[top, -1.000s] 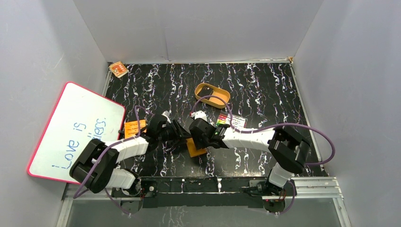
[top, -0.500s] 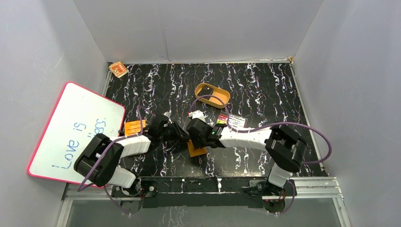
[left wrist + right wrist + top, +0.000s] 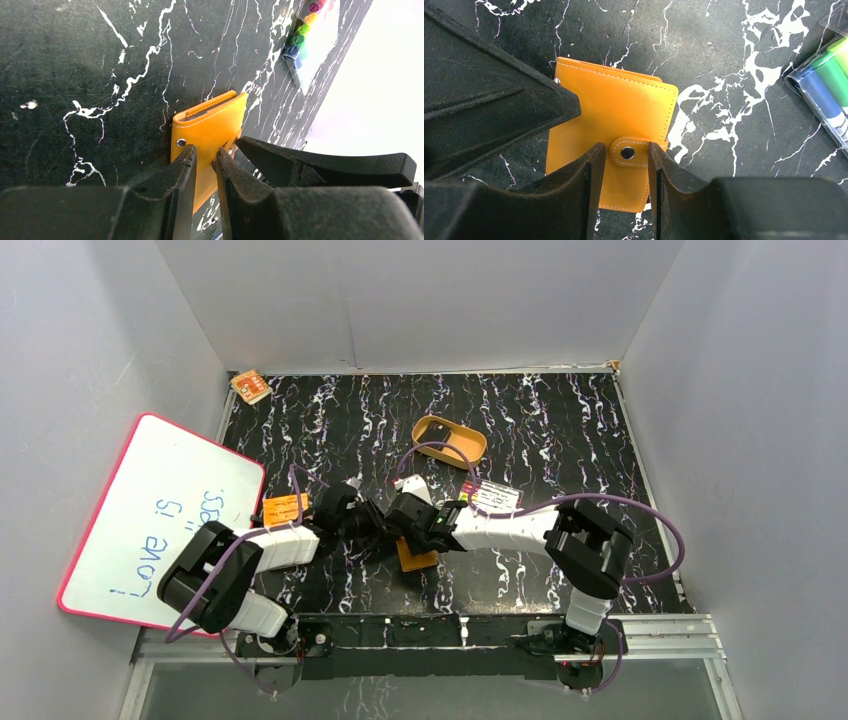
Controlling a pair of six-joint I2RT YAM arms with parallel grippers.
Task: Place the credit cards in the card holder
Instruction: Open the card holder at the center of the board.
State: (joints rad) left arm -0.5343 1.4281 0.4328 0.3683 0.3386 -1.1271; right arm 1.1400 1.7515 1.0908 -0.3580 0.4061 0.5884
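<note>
The small orange leather folding card holder (image 3: 418,556) lies flat and closed on the black, white-veined marble-patterned table (image 3: 560,430), near its front edge and between the 2 arms; its snap tab (image 3: 629,152) is fastened across the cover. Both arms are bent inward so that the 2 grippers meet above the holder.

The right gripper (image 3: 624,150) is held partly open, with its 2 fingers set on either side of the snap tab; whether the pads touch the tab cannot be told. The left gripper (image 3: 204,156) is set at the holder's opposite edge, beside a small metal stud (image 3: 181,142); its jaws are drawn narrow, and a slim strip of orange leather is seen in the gap; whether that leather is pinched cannot be told. In the left wrist view, 1 black finger of the right gripper is seen just beside the left gripper.

A clear pack of coloured markers (image 3: 490,497) lies just beyond the holder to the right, apart from it; a tan oval tray (image 3: 466,452) stands farther back. An orange printed booklet (image 3: 285,510) lies to the left of the left gripper; a pink-edged whiteboard (image 3: 150,510) bearing blue handwriting is leaned against the left wall; a small orange item (image 3: 250,387) is seen at the back-left corner, too small to be identified.
</note>
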